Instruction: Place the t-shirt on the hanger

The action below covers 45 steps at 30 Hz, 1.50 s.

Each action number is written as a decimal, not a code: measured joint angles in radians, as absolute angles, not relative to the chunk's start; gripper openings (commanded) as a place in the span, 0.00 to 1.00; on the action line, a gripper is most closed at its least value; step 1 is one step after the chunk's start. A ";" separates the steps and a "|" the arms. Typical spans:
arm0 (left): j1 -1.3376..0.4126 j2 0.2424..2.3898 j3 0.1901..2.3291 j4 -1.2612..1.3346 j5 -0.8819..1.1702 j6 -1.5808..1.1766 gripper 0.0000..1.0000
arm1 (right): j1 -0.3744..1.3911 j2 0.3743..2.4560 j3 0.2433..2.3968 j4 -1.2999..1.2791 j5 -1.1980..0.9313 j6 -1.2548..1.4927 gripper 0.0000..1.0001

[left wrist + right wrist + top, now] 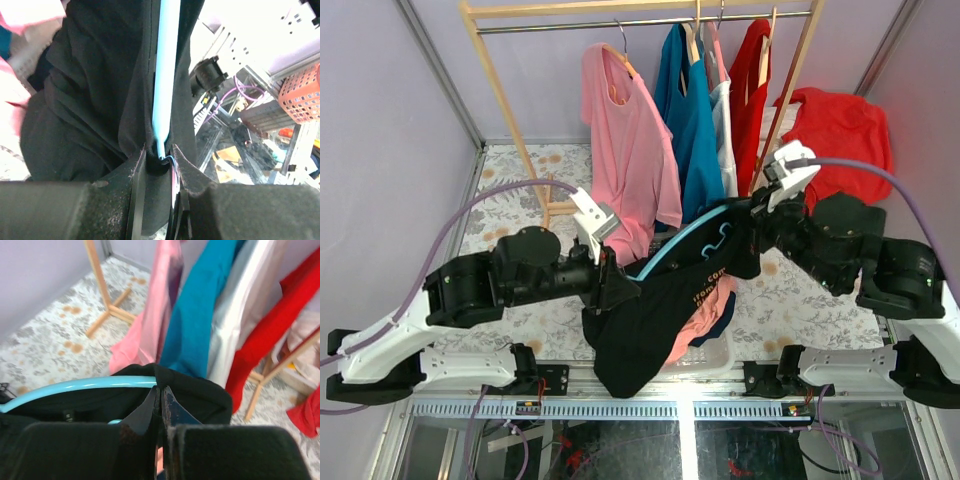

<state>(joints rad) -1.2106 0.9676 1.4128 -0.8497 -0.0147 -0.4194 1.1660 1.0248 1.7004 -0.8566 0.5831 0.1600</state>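
**A:** Left side first. What's it got?

**B:** The left gripper is clamped on one end of the hanger, with black cloth caught in alongside. The top view only shows a dark lump there. The left wrist view shows the blue tip sitting between the fingers.

**A:** Where's the t-shirt?

**B:** The t-shirt is up off the table, draped on the hanger between the two arms. Most of it hangs below the left gripper, toward the near edge. The tan print only shows in the top view, about mid-span.

**A:** And the right?

**B:** The right gripper has its fingers pressed together on black cloth, right at the hanger's curved bar. That comes from the right wrist view. In the top view the fingertips are lost in dark cloth.

**A:** Behind it?

**B:** A pink shirt, a blue shirt and a red garment on a wooden rack.
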 measured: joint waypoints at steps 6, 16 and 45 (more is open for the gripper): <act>-1.211 1.090 1.723 -0.991 -0.084 -0.338 0.00 | 1.157 1.132 1.946 -0.857 0.443 0.119 0.00; -1.215 1.310 2.236 -1.146 -0.237 -0.205 0.00 | 1.158 1.199 2.151 -0.793 0.233 0.100 0.00; -1.216 1.059 1.688 -1.111 -0.035 -0.146 0.00 | 1.158 0.963 1.456 -0.684 -0.009 0.192 0.24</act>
